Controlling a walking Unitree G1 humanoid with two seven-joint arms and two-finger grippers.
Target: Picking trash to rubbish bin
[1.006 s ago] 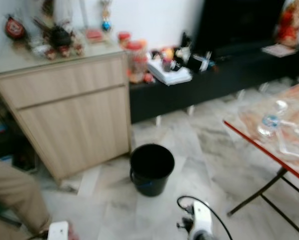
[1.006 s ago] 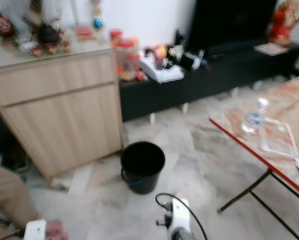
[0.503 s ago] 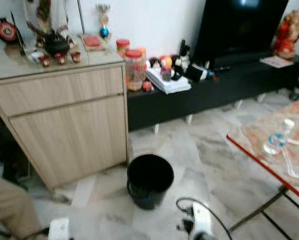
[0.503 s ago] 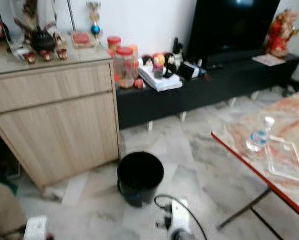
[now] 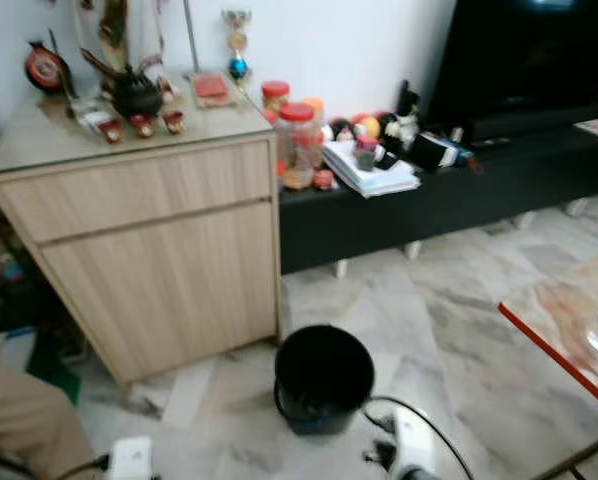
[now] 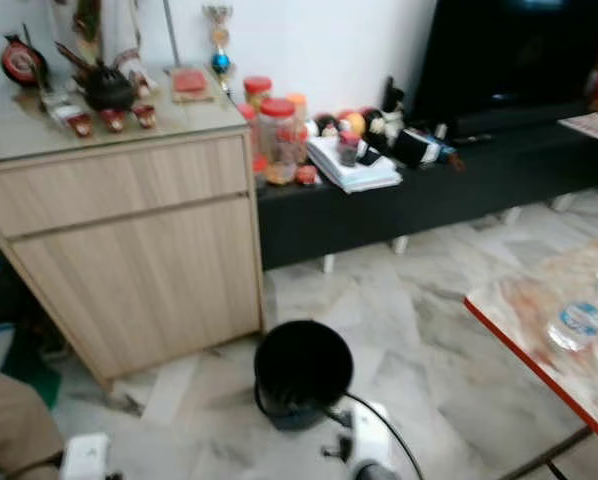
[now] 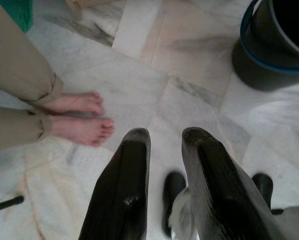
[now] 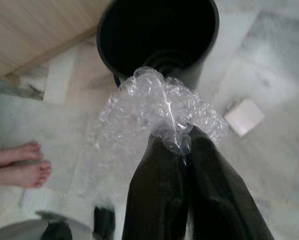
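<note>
Bin [image 5: 323,375] nearer now, just ahead of me.
Right pincer [image 8: 177,142] pinches bubble wrap [image 8: 154,107]; left pincer [image 7: 164,145] slightly parted, empty.

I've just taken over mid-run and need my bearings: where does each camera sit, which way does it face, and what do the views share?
Left and right eye views: on the head, looking forward and down at the black bin, wooden cabinet and red-edged table; both forearms show at the bottom edge.
Left wrist view: looks down along the left gripper at floor and a person's bare feet.
Right wrist view: looks down along the right gripper pinching bubble wrap.
All share the bin.
</note>
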